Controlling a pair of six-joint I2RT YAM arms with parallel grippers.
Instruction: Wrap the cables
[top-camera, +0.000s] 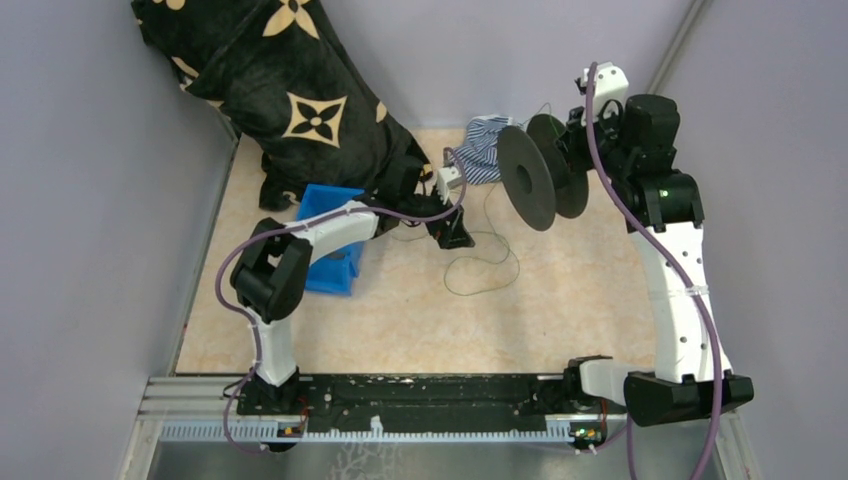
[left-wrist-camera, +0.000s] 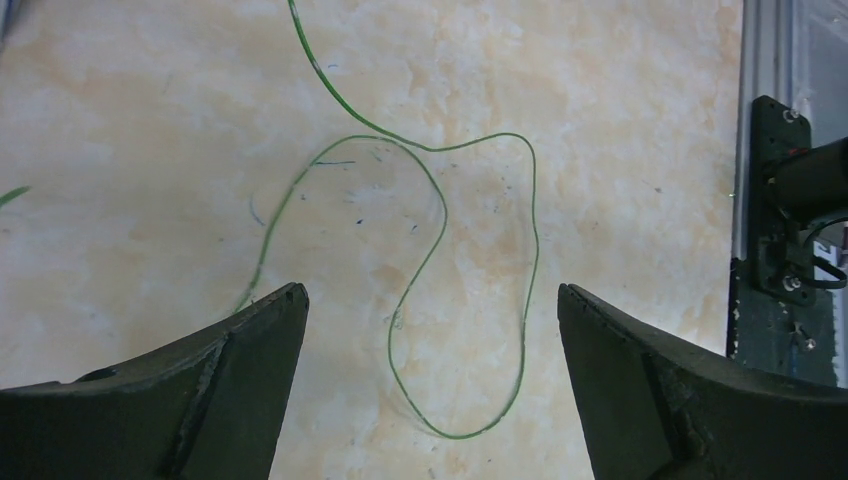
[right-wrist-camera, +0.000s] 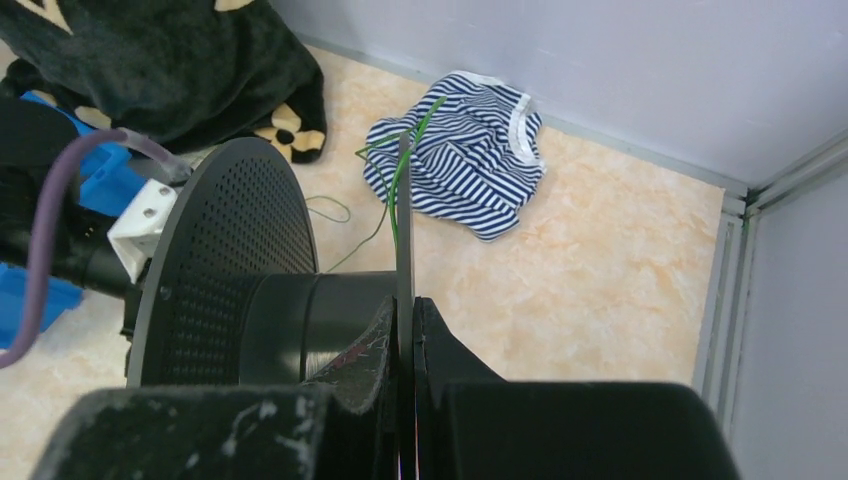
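Note:
The cable is a thin green wire (top-camera: 480, 293) lying in loose loops on the beige table, with a strand rising toward the black spool (top-camera: 540, 175). In the left wrist view the loops (left-wrist-camera: 538, 240) lie on the table directly under my left gripper (left-wrist-camera: 430, 300), which is open and empty above them; it also shows in the top view (top-camera: 455, 232). My right gripper (right-wrist-camera: 405, 312) is shut on the thin edge of the spool's near flange (right-wrist-camera: 404, 230) and holds the spool up at the back right. The wire (right-wrist-camera: 412, 135) runs past that flange.
A black patterned blanket (top-camera: 290, 100) fills the back left, with a blue bin (top-camera: 335, 250) beside the left arm. A striped shirt (right-wrist-camera: 460, 150) lies at the back behind the spool. Grey walls close in on three sides; a black rail (top-camera: 400, 400) runs along the near edge.

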